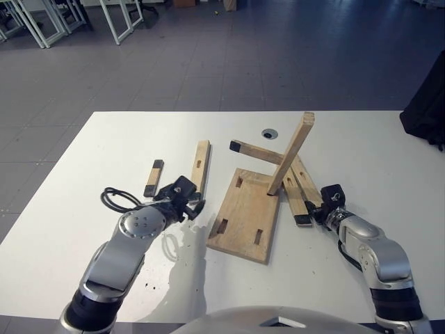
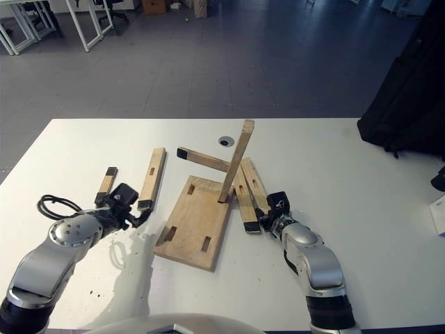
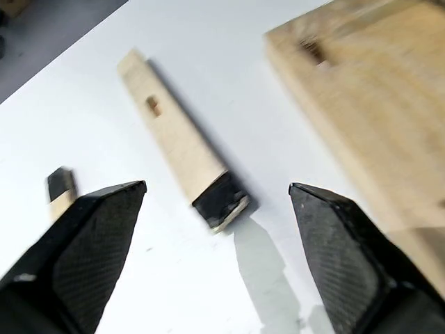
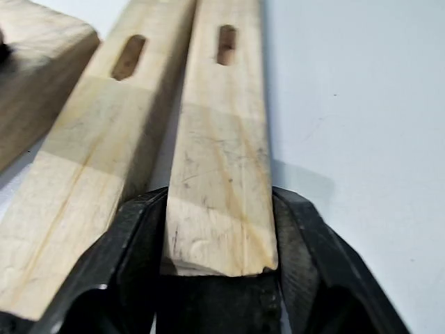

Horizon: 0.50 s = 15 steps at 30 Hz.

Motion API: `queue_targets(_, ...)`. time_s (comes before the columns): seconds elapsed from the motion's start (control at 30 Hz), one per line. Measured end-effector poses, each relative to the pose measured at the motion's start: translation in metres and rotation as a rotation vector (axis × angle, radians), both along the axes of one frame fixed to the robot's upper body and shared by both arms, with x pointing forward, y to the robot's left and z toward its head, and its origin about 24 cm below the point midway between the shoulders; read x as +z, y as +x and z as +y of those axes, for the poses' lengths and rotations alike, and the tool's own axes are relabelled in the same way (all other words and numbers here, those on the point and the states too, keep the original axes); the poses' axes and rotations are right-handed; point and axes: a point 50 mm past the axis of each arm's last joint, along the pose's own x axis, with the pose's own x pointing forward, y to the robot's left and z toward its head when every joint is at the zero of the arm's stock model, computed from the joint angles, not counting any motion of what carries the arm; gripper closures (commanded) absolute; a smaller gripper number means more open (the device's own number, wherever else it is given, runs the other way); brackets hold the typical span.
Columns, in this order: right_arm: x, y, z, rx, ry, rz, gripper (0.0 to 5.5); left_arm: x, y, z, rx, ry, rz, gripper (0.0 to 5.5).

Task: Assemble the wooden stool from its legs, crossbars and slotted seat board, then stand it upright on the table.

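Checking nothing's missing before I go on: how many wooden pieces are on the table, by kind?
Seat board: 1
Longer bars: 4
Short bars: 2
Total: 7

Head stereo pair overlooking shared table (image 1: 83, 160), wrist cameras low, close-up

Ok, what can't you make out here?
Left wrist view: the short black-tipped wooden piece is half hidden behind a finger of the left tool; the slotted wooden seat board is blurred and cut by the edge.
Right wrist view: the right tool covers the end of the pale wooden leg it grips.
Head views: whether the leaning wooden leg sits fully in its slot is too small to tell.
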Motion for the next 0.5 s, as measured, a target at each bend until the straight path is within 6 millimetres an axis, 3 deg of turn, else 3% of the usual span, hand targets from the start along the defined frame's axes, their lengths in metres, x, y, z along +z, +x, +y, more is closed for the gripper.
queue_targets(0.13, 0.003, 0.002, -0.015, -0.044, -0.01, -0.03, 3.46, -0.021, -0.017, 0.009, -0.045, 0.059, 0.101, 1.69)
queue_targets(0.23, 0.015, 0.009, -0.052, -0.196, -0.065, -0.067, 3.46, -0.025, -0.031, 0.002, -0.204, 0.108, 0.164, 1.69)
queue_targets(0.3, 0.039, 0.023, -0.066, -0.243, -0.086, -0.158, 3.46, -0.024, -0.038, -0.008, -0.28, 0.055, 0.199, 1.69)
queue_targets(0.37, 0.072, 0.042, -0.067, -0.249, -0.081, -0.279, 3.46, -0.026, -0.043, -0.029, -0.296, -0.128, 0.249, 1.69)
queue_targets(0.5, 0.113, 0.058, -0.059, -0.243, 0.006, -0.438, 3.46, -0.007, -0.022, -0.057, -0.281, -0.269, 0.112, 1.69)
